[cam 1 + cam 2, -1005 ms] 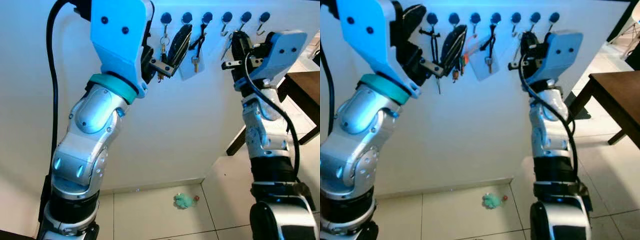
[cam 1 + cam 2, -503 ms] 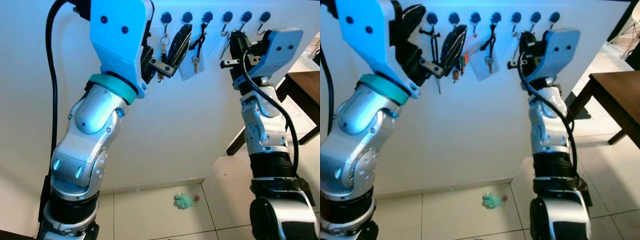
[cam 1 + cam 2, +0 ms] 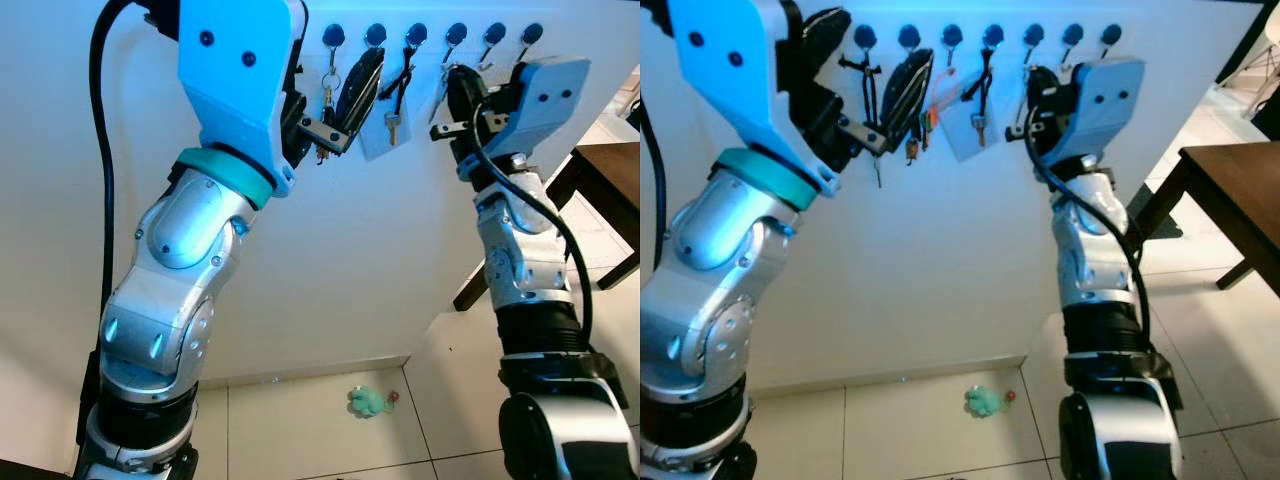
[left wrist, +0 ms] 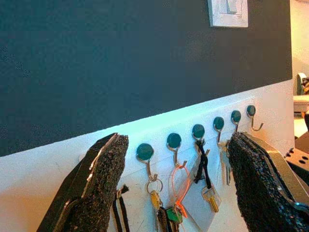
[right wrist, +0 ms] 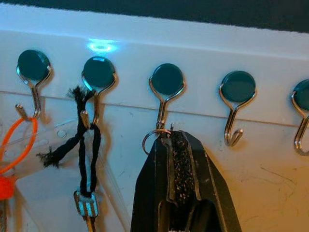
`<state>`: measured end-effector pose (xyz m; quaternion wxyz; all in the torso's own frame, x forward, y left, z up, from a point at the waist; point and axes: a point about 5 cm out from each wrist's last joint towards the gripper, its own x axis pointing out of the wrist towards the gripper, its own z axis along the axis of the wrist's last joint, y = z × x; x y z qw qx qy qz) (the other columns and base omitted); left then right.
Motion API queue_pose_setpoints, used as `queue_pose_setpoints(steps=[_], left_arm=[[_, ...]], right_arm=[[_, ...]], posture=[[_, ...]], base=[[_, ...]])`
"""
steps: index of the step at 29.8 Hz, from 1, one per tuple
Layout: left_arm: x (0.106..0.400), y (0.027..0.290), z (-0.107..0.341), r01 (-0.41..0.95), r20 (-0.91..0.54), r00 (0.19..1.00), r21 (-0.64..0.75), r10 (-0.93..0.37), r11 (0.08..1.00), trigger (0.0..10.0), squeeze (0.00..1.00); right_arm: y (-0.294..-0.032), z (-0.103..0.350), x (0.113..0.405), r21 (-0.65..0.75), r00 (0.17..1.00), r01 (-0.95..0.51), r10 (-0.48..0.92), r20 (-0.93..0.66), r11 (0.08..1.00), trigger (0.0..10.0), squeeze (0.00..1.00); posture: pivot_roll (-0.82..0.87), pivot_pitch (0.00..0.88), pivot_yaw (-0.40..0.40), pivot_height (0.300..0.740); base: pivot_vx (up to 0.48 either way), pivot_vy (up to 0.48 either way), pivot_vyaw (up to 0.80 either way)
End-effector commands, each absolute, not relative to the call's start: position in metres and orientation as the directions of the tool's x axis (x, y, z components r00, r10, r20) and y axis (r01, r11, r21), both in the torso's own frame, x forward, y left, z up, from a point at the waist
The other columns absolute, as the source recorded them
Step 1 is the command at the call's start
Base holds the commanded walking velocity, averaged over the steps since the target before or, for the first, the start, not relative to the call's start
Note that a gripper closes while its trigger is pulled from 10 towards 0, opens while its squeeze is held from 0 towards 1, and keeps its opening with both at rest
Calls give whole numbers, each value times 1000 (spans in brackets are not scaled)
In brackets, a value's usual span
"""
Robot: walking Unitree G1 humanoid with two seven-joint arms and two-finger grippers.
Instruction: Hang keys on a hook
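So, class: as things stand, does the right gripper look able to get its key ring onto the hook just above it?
Probably yes. The right gripper is shut on the key ring, which sits right at the tip of the hook. Nothing lies between them, and the neighbouring hook is bare.

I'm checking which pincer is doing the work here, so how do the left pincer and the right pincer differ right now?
The left pincer is spread wide open with nothing in it; the right pincer is pressed shut on a key ring. The left pincer is held back from the row of hooks; the right pincer sits right at one hook, its ring by the hook's stem. Both are raised to the hook rail and have black textured fingers.
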<state>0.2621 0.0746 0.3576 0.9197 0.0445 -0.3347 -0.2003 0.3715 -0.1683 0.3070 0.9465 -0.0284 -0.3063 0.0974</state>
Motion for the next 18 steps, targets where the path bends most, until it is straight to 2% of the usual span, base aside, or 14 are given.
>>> queue_pose_setpoints(steps=[1, 5, 18], left_arm=[[258, 74, 361, 335, 609, 685, 224, -400, 915, 10000, 0], [258, 74, 360, 337, 609, 685, 223, -401, 915, 10000, 0], [258, 72, 360, 343, 608, 683, 223, -405, 913, 10000, 0]], right_arm=[[-168, 304, 371, -125, 797, -168, 210, 566, 978, 10000, 0], [-168, 307, 357, -99, 748, -177, 199, 633, 979, 10000, 0], [-169, 319, 352, -98, 715, -164, 187, 674, 982, 10000, 0]], posture=[[-115, 104, 33, 740], [-116, 107, 34, 740], [-127, 100, 34, 740]], base=[[0, 0, 0], [0, 0, 0], [0, 0, 0]])
